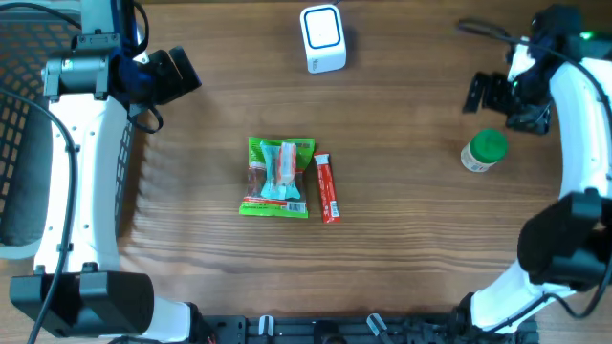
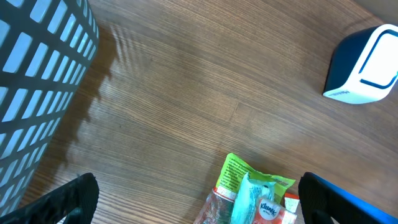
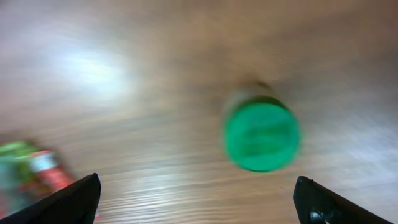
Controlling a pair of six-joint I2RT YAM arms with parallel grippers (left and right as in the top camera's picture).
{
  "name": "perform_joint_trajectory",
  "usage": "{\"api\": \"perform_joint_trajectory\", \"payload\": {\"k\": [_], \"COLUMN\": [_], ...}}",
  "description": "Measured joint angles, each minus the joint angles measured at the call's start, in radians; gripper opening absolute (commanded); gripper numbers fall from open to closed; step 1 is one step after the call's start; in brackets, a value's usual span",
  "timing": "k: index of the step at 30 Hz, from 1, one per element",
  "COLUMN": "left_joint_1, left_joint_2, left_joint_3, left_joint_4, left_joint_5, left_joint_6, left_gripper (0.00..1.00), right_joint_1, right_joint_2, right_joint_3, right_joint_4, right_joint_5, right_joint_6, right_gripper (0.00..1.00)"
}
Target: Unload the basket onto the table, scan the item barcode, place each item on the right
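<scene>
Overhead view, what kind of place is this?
Likely a mock checkout station: a white barcode scanner on a wooden table, snack packets laid out, and a mesh basket at the side.

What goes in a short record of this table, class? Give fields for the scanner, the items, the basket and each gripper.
scanner: white and blue, far edge of the table
packet: green, lying flat mid-table
stick: red, lying along the packet's right side
bottle: green lid, on the table at right, not held
basket: dark mesh, left edge
left gripper: open, empty, beside the basket
right gripper: open, empty, near the bottle
</scene>
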Motion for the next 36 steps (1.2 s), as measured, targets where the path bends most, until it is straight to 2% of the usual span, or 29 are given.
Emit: {"api": "perform_joint_trajectory", "payload": {"k": [2, 6, 10, 15, 17, 20, 24, 30, 36], "left_joint_1": [0.0, 0.0, 0.0, 0.0, 0.0, 0.0, 0.0, 0.0, 0.0], "left_joint_2": [0.0, 0.0, 0.0, 0.0, 0.0, 0.0, 0.0, 0.0, 0.0], "left_joint_3": [0.0, 0.0, 0.0, 0.0, 0.0, 0.0, 0.0, 0.0, 0.0], "left_joint_4": [0.0, 0.0, 0.0, 0.0, 0.0, 0.0, 0.0, 0.0, 0.0], "left_joint_5": [0.0, 0.0, 0.0, 0.0, 0.0, 0.0, 0.0, 0.0, 0.0], "left_joint_6": [0.0, 0.0, 0.0, 0.0, 0.0, 0.0, 0.0, 0.0, 0.0], "left_gripper": [1.0, 1.0, 1.0, 1.0, 1.0, 1.0, 1.0, 1.0, 1.0], "right_joint_1": [0.001, 0.009, 0.063, 0.222, 0.299, 0.438, 0.627, 0.83, 0.924], "right_joint_2": [-0.018, -0.02, -0.02, -0.02, -0.02, -0.02, -0.02, -0.018, -0.014], "right_joint_3": [0.011, 0.004, -0.008, -0.042, -0.063, -0.097, -0.142, -0.18, -0.22], "right_joint_4": [0.0, 0.0, -0.004, 0.027, 0.077, 0.164, 0.313, 0.457, 0.516], "right_joint_5": [-0.073, -0.227, -0.318, -0.357, -0.353, -0.323, -0.249, -0.107, 0.069], "right_joint_6": [-0.001, 0.001, -0.002, 0.013, 0.045, 0.121, 0.23, 0.323, 0.412], "right_gripper": [0.99, 0.72, 0.62, 0.64, 0.68, 0.68, 0.7, 0.72, 0.72]}}
